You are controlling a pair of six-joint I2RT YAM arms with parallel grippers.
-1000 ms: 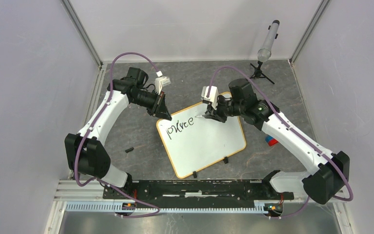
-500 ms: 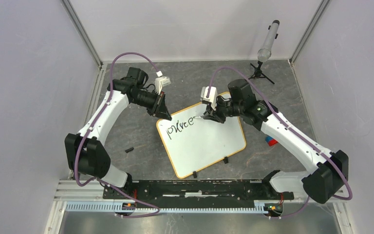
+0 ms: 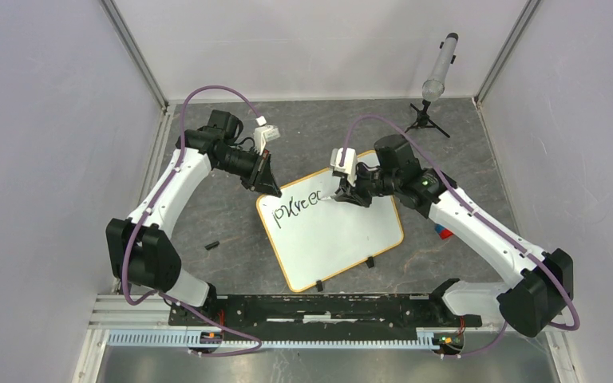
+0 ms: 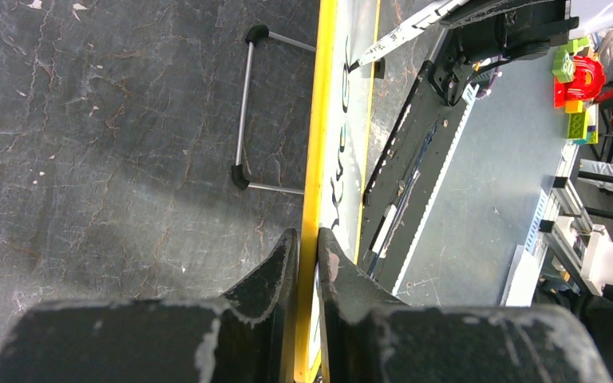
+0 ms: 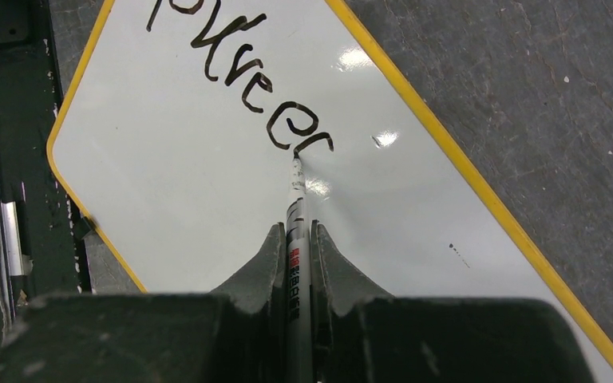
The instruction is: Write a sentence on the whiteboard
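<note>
The whiteboard (image 3: 343,239) lies tilted on the dark table, with an orange-yellow frame. A short black scrawl, the sentence (image 3: 299,206), runs along its far edge. My left gripper (image 3: 270,190) is shut on the board's far-left corner. In the left wrist view the jaws (image 4: 307,235) pinch the yellow frame (image 4: 318,144). My right gripper (image 3: 345,194) is shut on a grey marker (image 5: 296,215). The marker's tip touches the board (image 5: 191,183) at the end of the last letter of the writing (image 5: 243,80).
A grey cylinder on a small black tripod (image 3: 437,72) stands at the back right. A small black piece (image 3: 211,244) lies left of the board. A red and blue object (image 3: 444,232) lies right of it. Two black clip feet (image 3: 319,285) sit on the board's near edge.
My right gripper has shifted slightly toward the front with the marker, and one more letter has appeared at the end of the scrawl. The left gripper has held still on the board's corner.
</note>
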